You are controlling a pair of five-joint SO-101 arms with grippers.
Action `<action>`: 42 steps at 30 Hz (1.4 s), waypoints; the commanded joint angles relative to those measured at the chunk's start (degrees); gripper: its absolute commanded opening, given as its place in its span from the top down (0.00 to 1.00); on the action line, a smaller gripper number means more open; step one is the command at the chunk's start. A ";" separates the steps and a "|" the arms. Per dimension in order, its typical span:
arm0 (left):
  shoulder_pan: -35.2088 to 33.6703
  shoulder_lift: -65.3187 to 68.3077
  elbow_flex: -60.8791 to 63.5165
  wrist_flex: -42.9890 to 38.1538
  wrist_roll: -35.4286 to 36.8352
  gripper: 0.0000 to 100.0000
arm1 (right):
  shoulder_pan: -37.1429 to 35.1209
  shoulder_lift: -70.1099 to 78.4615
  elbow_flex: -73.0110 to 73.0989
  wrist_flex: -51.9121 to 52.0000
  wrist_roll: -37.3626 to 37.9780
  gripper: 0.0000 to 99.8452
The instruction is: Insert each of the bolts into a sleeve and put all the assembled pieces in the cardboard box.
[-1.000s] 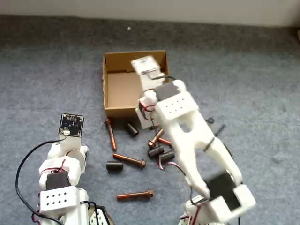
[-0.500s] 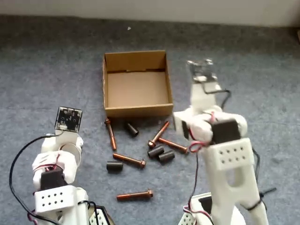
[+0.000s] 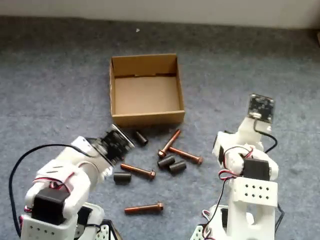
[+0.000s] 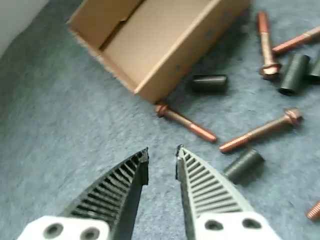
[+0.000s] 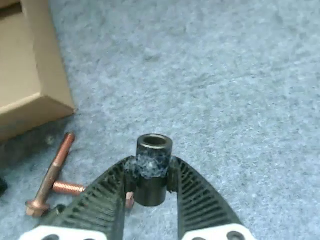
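Right end effector clamping black sleeve, axis across fingers, left end effector slightly parted

The high camera hangs fixed above the arms' side of the grey carpet, looking down and forward from far enough to take in both arms and the whole cardboard box. The left wrist camera sits just behind the left gripper, facing along its fingers, low over the carpet. The right wrist camera looks likewise past the right gripper and its clamped sleeve. All three share the box's near wall and the bolts before it.
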 commanded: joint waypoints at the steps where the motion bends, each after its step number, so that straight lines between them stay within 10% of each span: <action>1: 12.44 0.48 -0.92 3.78 -0.44 0.83 | 5.32 -1.63 -0.48 -3.30 -4.13 1.00; 20: 43.47 47.87 -1.89 -10.81 12.57 0.83 | 19.12 -1.63 -0.48 -6.29 -9.76 1.00; 42: 43.74 70.37 -4.88 -19.52 18.99 0.83 | 20.09 -1.89 -0.48 -6.29 -9.76 1.00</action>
